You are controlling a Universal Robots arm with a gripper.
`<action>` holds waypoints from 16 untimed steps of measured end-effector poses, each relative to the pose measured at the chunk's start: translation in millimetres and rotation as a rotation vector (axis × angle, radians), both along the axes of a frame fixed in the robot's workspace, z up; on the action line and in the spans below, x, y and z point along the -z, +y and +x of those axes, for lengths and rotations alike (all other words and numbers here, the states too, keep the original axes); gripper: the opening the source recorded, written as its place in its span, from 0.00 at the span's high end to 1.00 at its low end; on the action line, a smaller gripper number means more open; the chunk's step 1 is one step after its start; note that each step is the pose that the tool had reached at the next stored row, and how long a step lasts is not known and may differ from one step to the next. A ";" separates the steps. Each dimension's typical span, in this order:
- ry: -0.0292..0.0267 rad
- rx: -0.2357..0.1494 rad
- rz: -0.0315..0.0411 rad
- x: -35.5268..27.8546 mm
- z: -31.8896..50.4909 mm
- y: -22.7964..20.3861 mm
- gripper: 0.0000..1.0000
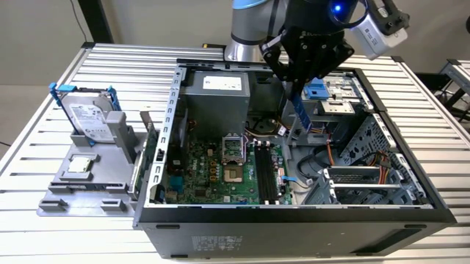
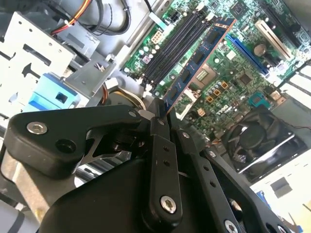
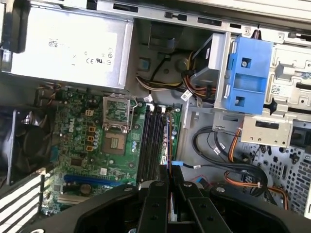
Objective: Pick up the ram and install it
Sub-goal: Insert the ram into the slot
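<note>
Ram (image 1: 298,113): a dark blue stick hanging upright inside the open computer case (image 1: 294,212), above the motherboard (image 1: 213,176) and clear of it.
Tool (image 1: 296,82): closed on the ram's upper end, its fingers pinching the two flat faces.
Memory slots (image 1: 268,176): black, lying on the board below; in the first wrist view the ram's thin edge (image 3: 167,143) runs parallel to them, just beside the outer one.
Processor socket (image 1: 231,159): beside the slots, on the far side from the ram.
In the way: the blue drive bracket (image 1: 317,88) is close beside the tool, and looped cables (image 1: 327,159) lie near the slots.
Power supply (image 1: 217,93): at the back of the case.
Outside the case: a hard drive (image 1: 88,118) and a square chip (image 1: 81,163) sit in a grey holder (image 1: 74,192) on the slatted surface (image 1: 29,148), at the exterior view's left.
</note>
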State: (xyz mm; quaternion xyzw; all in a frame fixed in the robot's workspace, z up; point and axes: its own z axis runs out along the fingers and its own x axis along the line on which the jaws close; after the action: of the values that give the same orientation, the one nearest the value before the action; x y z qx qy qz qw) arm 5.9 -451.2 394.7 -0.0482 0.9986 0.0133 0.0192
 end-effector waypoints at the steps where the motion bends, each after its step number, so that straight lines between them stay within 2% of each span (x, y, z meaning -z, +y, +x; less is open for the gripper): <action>1: 0.0000 0.011 -0.0001 0.0 0.0 0.0 1.00; 16: 0.0000 0.199 -0.0001 0.0 0.0 0.0 1.00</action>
State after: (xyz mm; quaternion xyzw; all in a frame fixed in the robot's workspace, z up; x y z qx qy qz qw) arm 5.9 -451.2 394.7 0.0514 0.9984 0.0113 0.0204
